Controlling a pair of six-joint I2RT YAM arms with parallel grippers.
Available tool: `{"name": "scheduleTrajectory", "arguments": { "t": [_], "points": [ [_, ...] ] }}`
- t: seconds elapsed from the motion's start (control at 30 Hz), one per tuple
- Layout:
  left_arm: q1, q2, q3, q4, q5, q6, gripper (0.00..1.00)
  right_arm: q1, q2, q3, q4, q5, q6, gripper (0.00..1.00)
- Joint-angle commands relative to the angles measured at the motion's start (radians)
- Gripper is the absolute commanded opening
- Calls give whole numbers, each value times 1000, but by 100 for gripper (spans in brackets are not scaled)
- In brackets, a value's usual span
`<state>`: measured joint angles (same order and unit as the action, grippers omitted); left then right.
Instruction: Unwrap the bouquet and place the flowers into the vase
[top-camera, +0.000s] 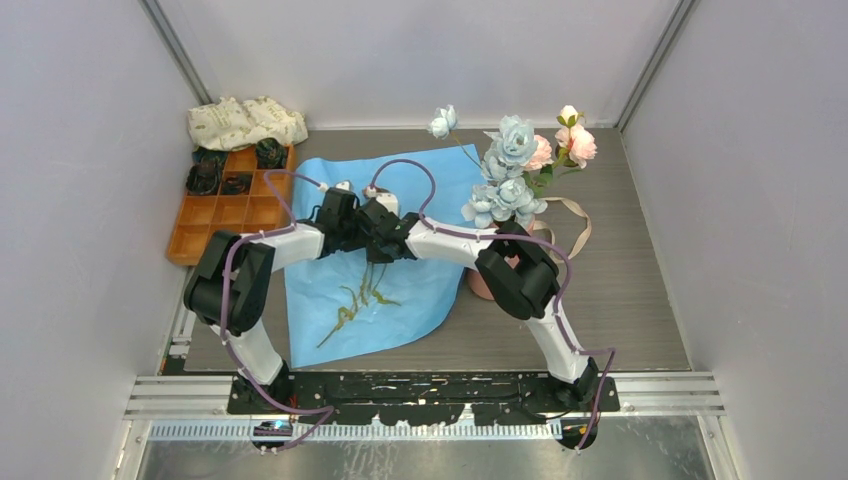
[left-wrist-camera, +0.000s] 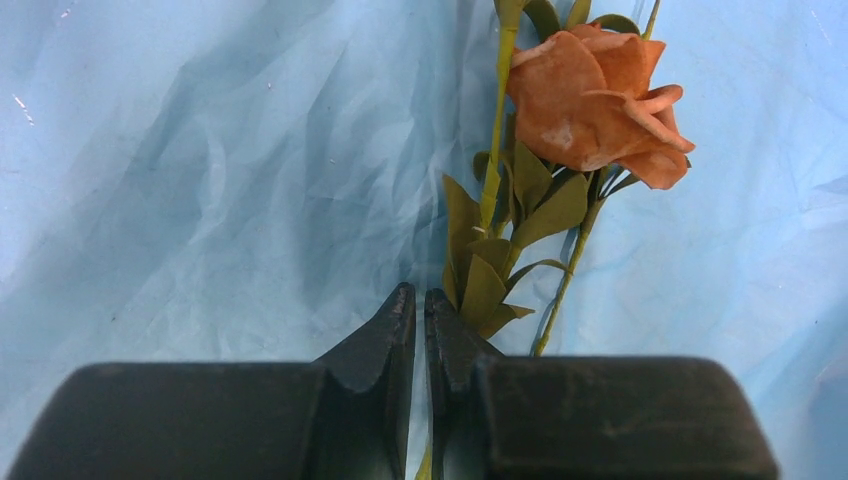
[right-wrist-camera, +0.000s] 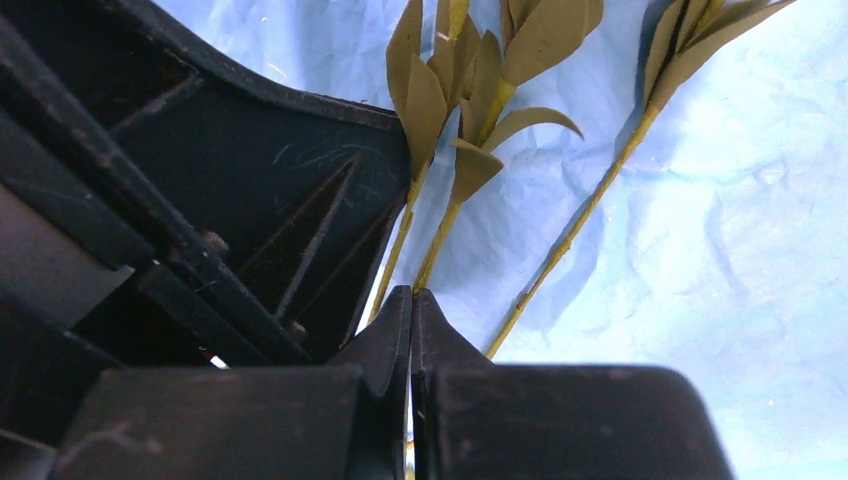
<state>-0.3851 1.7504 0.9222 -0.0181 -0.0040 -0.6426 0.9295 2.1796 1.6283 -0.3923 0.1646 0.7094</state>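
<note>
The bouquet lies undone: its blue paper (top-camera: 420, 290) is spread flat on the table. Several flowers (top-camera: 512, 165), pale blue and pink, stand in the salmon vase (top-camera: 479, 286), which my right arm mostly hides. Loose green stems (top-camera: 358, 300) lie on the paper. An orange rose (left-wrist-camera: 590, 100) with leaves lies just ahead of my left gripper (left-wrist-camera: 420, 295), whose jaws are nearly shut with nothing between the tips. My right gripper (right-wrist-camera: 412, 293) is shut on a stem (right-wrist-camera: 440, 250) that runs into its tips. Both grippers meet over the paper, left gripper (top-camera: 350, 232) beside right gripper (top-camera: 385, 240).
An orange compartment tray (top-camera: 235, 212) with dark items stands at the back left, with a cream patterned cloth (top-camera: 245, 122) behind it. A beige ribbon (top-camera: 575, 212) loops on the table right of the vase. The left arm's black body (right-wrist-camera: 200, 200) fills the left of the right wrist view.
</note>
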Motion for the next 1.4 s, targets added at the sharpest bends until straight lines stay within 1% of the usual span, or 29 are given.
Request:
{"name": "scheduleTrajectory", "arguments": {
  "t": [0.0,0.07,0.13,0.23,0.27,0.33,0.47,0.63,0.7,0.77,0.8,0.87,1.0,1.2,1.3,1.37],
  "points": [
    [-19,-22,-31,-44,65,-19,11,53,-34,-34,-39,-58,-21,1],
    [-19,-36,-32,-49,64,-18,11,53,-46,-43,-52,-62,-21,6],
    [-19,-42,-32,-52,64,-16,11,54,-61,-56,-64,-52,-16,16],
    [-18,-37,-26,-58,61,-16,11,53,-105,-113,-44,-24,6,35],
    [-19,-33,-25,-59,61,-15,11,54,-121,-130,-40,-16,11,39],
    [-19,-27,-26,-57,60,-17,11,53,-151,-152,-41,-4,12,44],
    [-19,-24,-32,-50,65,-17,11,53,-191,-194,-46,19,15,46],
    [-18,-34,-38,-50,68,-11,11,53,-266,-272,-34,52,29,53],
    [-18,-31,-39,-47,74,-9,11,54,-306,-321,-15,65,44,53],
    [-19,-30,-37,-46,76,-8,11,53,-344,-376,24,53,64,58],
    [-19,-30,-38,-47,77,-8,11,54,-353,-390,33,49,72,59],
    [-19,-30,-39,-44,79,-9,11,54,-351,-405,29,43,79,59],
    [-18,-31,-40,-41,85,-9,11,54,-365,-462,97,29,110,58],
    [-18,-30,-46,-31,92,-6,11,54,-405,-479,109,63,107,58],
    [-19,-19,-46,-13,122,-8,11,52,-384,-483,130,35,106,58],
    [-20,-14,-49,-7,137,-9,11,49,-377,-512,198,-4,119,58]
  ]
}}
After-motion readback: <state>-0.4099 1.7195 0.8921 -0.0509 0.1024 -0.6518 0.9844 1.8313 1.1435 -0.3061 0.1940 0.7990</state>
